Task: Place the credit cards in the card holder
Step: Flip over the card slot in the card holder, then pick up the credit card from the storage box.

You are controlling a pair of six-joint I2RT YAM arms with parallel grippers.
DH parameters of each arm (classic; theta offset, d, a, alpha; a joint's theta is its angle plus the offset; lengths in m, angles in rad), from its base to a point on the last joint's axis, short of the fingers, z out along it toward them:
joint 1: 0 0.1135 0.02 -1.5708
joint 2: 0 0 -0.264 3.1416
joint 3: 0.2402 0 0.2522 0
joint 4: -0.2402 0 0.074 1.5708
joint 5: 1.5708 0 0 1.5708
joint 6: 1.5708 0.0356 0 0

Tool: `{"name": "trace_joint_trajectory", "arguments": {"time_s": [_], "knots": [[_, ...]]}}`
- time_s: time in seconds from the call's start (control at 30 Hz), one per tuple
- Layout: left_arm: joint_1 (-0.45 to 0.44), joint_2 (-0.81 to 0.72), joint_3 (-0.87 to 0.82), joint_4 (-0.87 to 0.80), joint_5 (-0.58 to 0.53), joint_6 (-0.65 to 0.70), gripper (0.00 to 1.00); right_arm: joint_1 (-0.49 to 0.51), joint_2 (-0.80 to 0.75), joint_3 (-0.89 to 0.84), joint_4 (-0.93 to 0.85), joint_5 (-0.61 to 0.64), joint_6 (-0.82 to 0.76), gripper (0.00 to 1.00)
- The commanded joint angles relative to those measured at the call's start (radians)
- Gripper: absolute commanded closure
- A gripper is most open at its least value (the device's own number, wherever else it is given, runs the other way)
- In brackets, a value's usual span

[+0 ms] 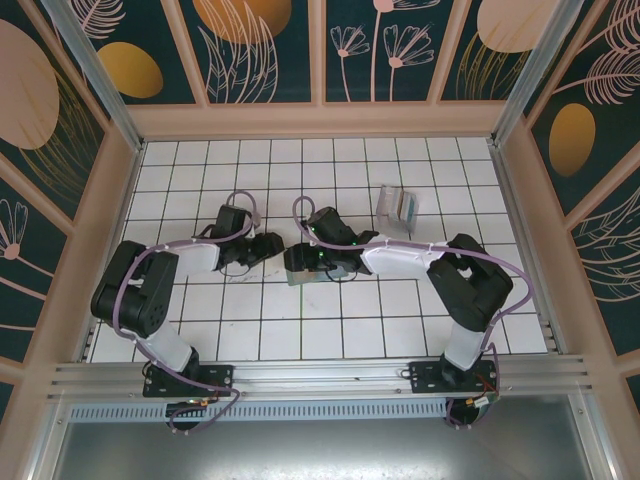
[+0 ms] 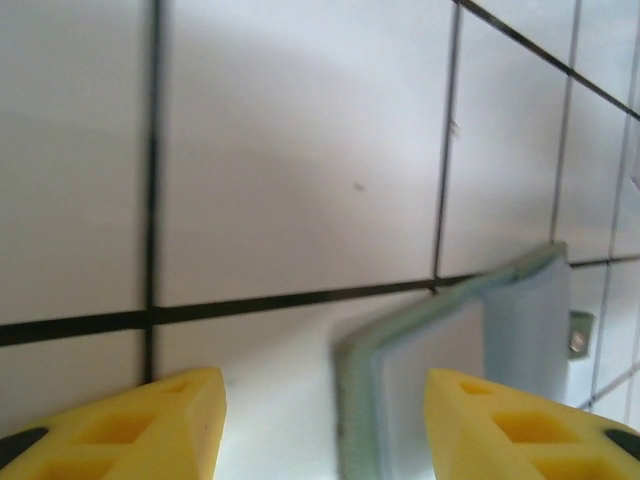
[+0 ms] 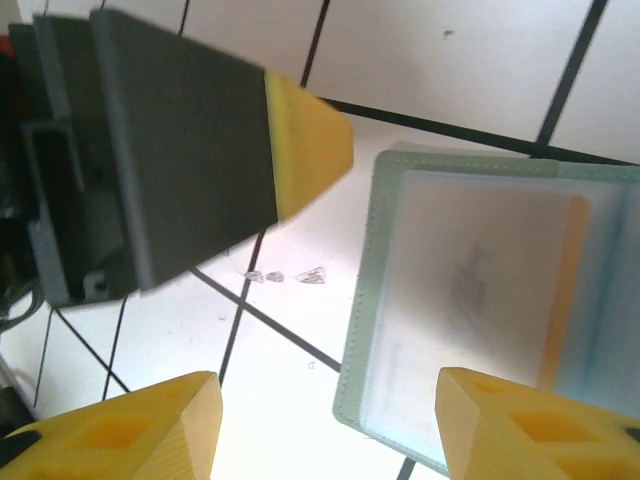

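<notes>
The sage-green card holder [image 3: 470, 300] lies flat on the white tiles, its stitched corner between my right gripper's [image 3: 325, 425] open yellow fingertips [image 3: 140, 425]. A credit card with a tan-orange edge [image 3: 568, 290] shows through the holder's clear pocket. In the left wrist view the holder's corner [image 2: 440, 350] lies flat on the floor between the spread tips of my open left gripper [image 2: 325, 425]. From above, my left gripper [image 1: 268, 247] and right gripper [image 1: 298, 262] meet tip to tip over the holder [image 1: 305, 277], which is mostly hidden beneath them.
A small clear plastic stand [image 1: 400, 205] with greyish-teal contents sits behind the right arm. The left gripper's grey finger with its yellow tip [image 3: 300, 140] hangs close above the tiles beside the holder. Tiny clear flecks [image 3: 285, 275] lie on the floor. Wooden walls ring the tiled floor.
</notes>
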Motion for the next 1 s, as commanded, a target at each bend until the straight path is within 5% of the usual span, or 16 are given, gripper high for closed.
{"name": "trace_joint_trajectory", "arguments": {"time_s": [0.0,0.2,0.4,0.53,0.7,0.73,0.77,0.8,0.9,0.97], "knots": [[0.016,-0.026,0.001,-0.092,-0.118,0.043,0.44,-0.009,-0.021,0.004,0.039,-0.03,0.022,0.4],[0.014,-0.019,-0.011,-0.081,-0.128,0.048,0.44,-0.128,-0.116,0.012,-0.032,0.059,-0.015,0.4],[0.01,-0.063,-0.034,-0.068,-0.146,0.045,0.44,-0.297,-0.127,0.172,-0.338,0.385,-0.073,0.36],[0.01,-0.111,-0.034,-0.096,-0.186,0.072,0.42,-0.386,-0.136,0.215,-0.427,0.567,-0.074,0.27],[0.009,-0.151,-0.064,-0.079,-0.199,0.068,0.4,-0.477,-0.04,0.308,-0.528,0.615,-0.074,0.21],[0.01,-0.152,-0.065,-0.077,-0.198,0.068,0.39,-0.485,-0.021,0.322,-0.542,0.631,-0.081,0.01],[0.01,-0.153,-0.065,-0.081,-0.2,0.069,0.39,-0.489,-0.003,0.33,-0.545,0.64,-0.088,0.01],[0.01,-0.159,-0.064,-0.085,-0.199,0.073,0.37,-0.495,0.018,0.342,-0.552,0.641,-0.101,0.01],[0.009,-0.199,-0.088,-0.065,-0.182,0.086,0.02,-0.5,0.079,0.39,-0.596,0.65,-0.119,0.01],[0.009,-0.226,-0.099,-0.058,-0.189,0.092,0.01,-0.5,0.105,0.409,-0.618,0.68,-0.121,0.01]]}}
